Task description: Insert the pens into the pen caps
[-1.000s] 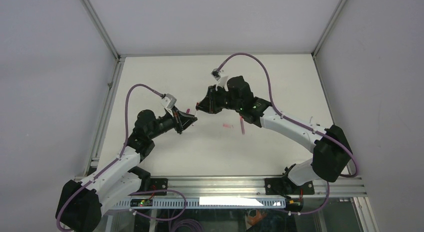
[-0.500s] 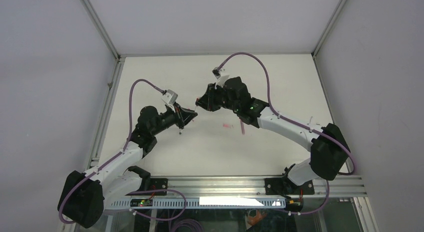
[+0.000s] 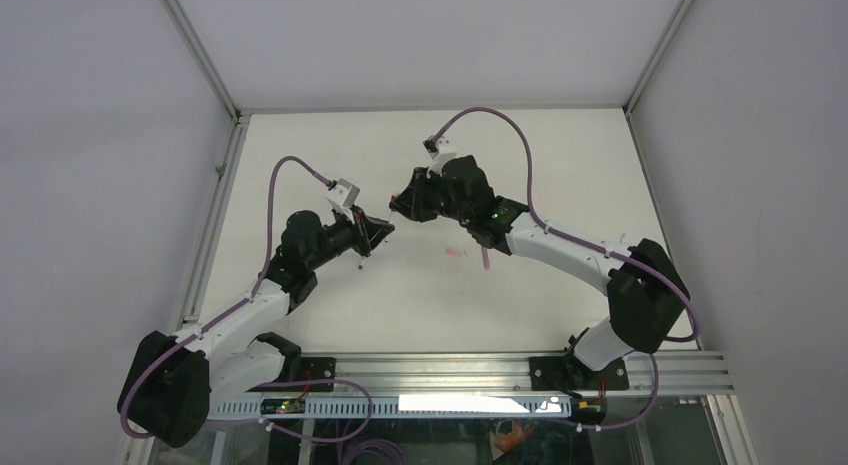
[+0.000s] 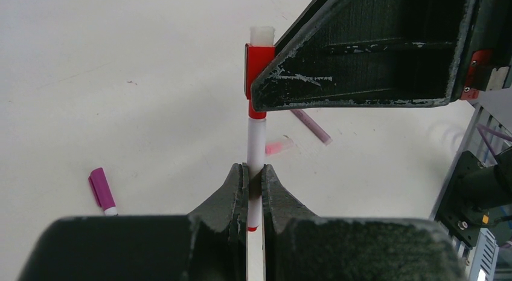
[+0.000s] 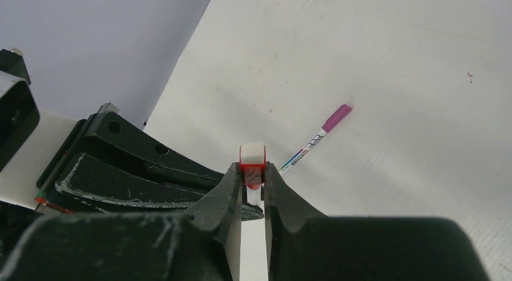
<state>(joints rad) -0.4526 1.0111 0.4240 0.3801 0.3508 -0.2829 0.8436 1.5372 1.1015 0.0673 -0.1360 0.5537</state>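
Note:
In the left wrist view my left gripper (image 4: 254, 170) is shut on the white barrel of a red-ended pen (image 4: 256, 142). The pen's far end sits in a red cap (image 4: 256, 60) with a white plug. My right gripper (image 5: 253, 170) is shut on that red cap (image 5: 252, 161). In the top view the two grippers, left (image 3: 378, 229) and right (image 3: 400, 202), meet tip to tip above the middle of the table. A pink smudge (image 3: 456, 252) lies on the table to their right; it also shows in the left wrist view (image 4: 278, 147).
A magenta-capped pen (image 4: 101, 189) lies on the table near my left gripper; it also shows in the right wrist view (image 5: 317, 138). A purple pen (image 3: 485, 257) lies by the pink smudge, under the right forearm. Grey walls close in the white table (image 3: 560, 155) on three sides.
Both grippers have shifted slightly toward the far side and drawn closer together. The white gap of pen between them still shows.

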